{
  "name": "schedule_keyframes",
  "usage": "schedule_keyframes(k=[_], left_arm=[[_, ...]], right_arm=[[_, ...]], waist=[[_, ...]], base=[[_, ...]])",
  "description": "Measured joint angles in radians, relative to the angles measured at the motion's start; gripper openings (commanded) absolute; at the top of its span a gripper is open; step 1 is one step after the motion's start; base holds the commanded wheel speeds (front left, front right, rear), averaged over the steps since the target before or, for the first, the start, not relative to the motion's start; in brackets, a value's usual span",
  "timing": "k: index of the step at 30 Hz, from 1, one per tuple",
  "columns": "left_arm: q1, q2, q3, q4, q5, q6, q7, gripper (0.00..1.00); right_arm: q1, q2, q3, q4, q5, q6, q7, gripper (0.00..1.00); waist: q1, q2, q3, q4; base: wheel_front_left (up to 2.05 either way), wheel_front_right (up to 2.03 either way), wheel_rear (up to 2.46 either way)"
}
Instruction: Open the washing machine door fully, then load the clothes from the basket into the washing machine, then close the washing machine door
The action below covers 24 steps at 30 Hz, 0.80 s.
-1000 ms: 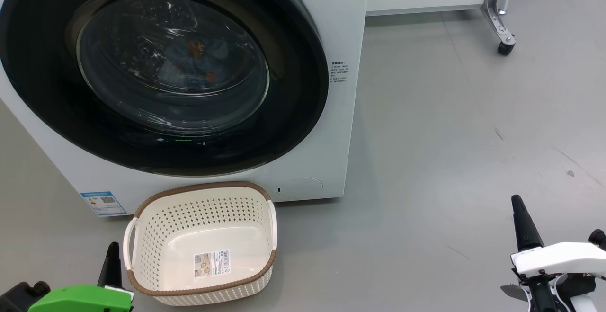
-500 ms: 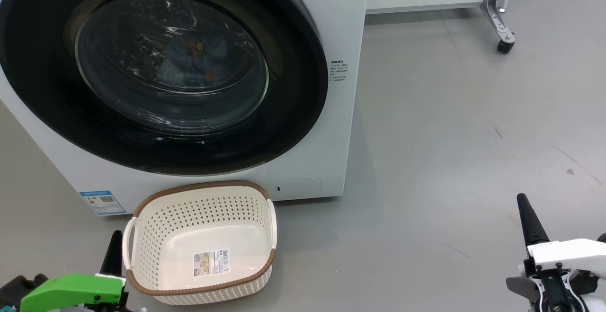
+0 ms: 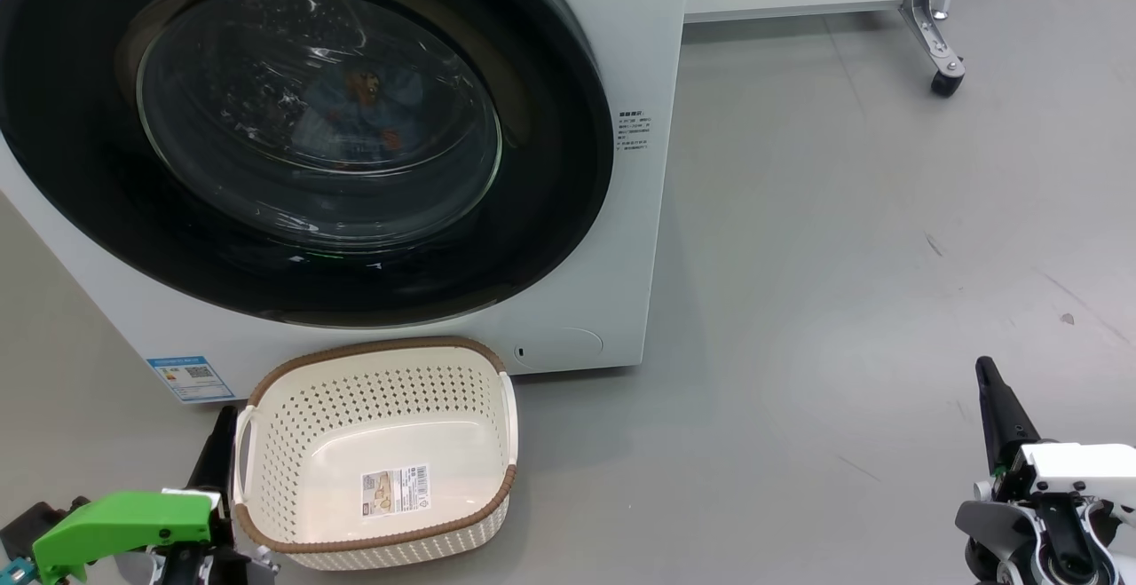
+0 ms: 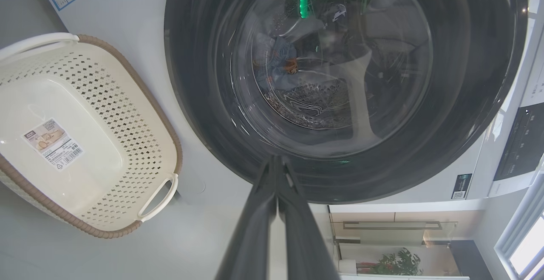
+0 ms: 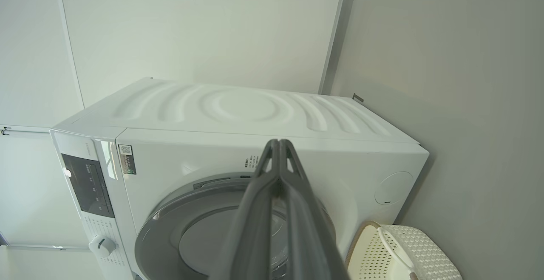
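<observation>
Door [image 3: 550, 168]: shut — clothes [image 3: 355, 114] behind its glass.
Basket [image 3: 373, 347]: floor [image 3: 843, 256], by washer [image 3: 639, 52].
Your left hand [image 4: 276, 161], right hand [image 5: 279, 144]: pinched closed — nothing held.

Head view near, facing down, wrist views rolled sideways, all sharing washing machine [image 3: 641, 52], basket [image 3: 382, 390]

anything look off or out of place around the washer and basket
Nothing stands out. The washing machine door looks shut, the clothes lie behind its glass, and the basket stands upright and empty on the floor. Only faint scuffs mark the grey floor.
</observation>
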Motion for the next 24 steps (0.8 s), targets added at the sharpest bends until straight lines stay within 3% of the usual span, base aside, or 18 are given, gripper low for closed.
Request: schedule_keyframes(k=[8,24], left_arm=[[-0.025,0.0,0.001,0.013,-0.095,-0.007,0.026,0.0],[-0.031,0.0,0.001,0.013,-0.103,-0.007,0.026,0.0]], right_arm=[[-0.018,0.009,-0.019,0.016,0.112,0.008,0.02,0.0],[-0.031,0.011,-0.023,0.025,0.115,0.008,0.025,0.0]], waist=[[0.0,0.0,0.002,-0.001],[0.0,0.0,0.002,-0.001]], base=[[0.0,0.0,0.0],[0.0,0.0,0.0]])
